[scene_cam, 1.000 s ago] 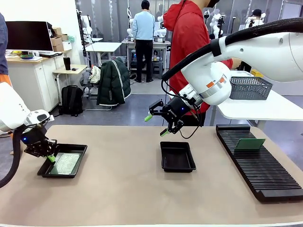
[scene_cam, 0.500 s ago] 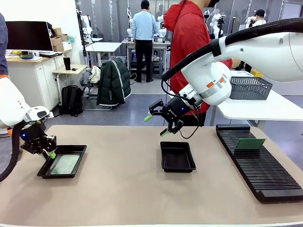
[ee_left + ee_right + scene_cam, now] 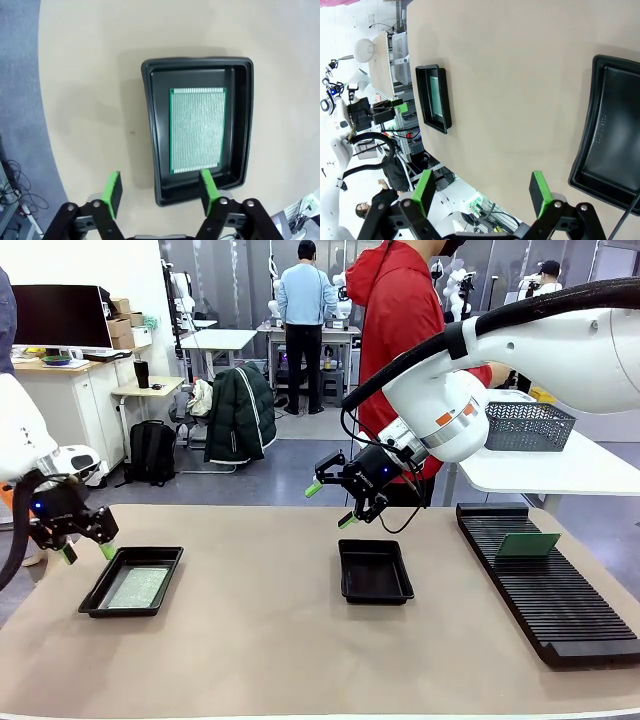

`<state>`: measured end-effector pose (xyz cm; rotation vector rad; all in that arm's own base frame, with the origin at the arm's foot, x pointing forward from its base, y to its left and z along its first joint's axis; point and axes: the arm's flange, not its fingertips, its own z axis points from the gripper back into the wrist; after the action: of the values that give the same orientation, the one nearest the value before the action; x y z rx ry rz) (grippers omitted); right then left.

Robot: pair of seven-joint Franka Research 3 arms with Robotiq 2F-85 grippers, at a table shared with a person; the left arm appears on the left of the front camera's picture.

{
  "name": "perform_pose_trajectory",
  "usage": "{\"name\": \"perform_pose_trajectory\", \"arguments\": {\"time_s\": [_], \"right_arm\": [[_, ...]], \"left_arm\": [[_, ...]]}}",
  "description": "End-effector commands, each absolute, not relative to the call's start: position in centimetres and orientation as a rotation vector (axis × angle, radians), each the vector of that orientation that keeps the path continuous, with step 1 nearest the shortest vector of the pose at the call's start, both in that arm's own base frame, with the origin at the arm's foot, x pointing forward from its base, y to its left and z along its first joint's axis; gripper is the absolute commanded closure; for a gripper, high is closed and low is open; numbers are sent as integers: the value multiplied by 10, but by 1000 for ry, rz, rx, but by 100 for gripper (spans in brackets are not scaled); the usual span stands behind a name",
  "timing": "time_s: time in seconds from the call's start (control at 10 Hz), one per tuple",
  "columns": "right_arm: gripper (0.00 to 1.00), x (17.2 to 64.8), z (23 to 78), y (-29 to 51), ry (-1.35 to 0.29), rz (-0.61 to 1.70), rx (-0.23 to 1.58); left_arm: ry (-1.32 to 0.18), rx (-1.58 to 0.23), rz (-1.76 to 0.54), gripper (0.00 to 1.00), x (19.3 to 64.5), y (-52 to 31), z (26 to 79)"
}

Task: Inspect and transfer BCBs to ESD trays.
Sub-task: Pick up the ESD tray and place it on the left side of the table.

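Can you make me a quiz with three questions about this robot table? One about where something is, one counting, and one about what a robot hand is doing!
1. Where is the green board that lies flat?
A. in the left tray
B. in the grey basket
C. on the floor

2. How many black trays are there?
A. one
B. two
C. four

3. What is the left gripper doing?
A. squeezing the board
B. hanging open, holding nothing
C. gripping a tray rim

Answers:
1 A: the board rests inside the left tray.
2 B: there is the left tray plus the empty middle tray.
3 B: its green pads stand wide apart with nothing gripped between them.
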<state>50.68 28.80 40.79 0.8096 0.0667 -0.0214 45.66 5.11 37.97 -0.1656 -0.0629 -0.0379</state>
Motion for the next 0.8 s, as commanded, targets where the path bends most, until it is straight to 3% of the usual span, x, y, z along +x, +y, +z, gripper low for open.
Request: {"name": "perform_pose_trajectory", "arguments": {"time_s": [0.0,0.7], "right_arm": [[0,508,408,291,59,-31,791],[0,508,408,291,59,-31,791]], "left_arm": [[-7,-107,-38,1,456,47,405],[72,-8,-67,0,468,38,473]]}}
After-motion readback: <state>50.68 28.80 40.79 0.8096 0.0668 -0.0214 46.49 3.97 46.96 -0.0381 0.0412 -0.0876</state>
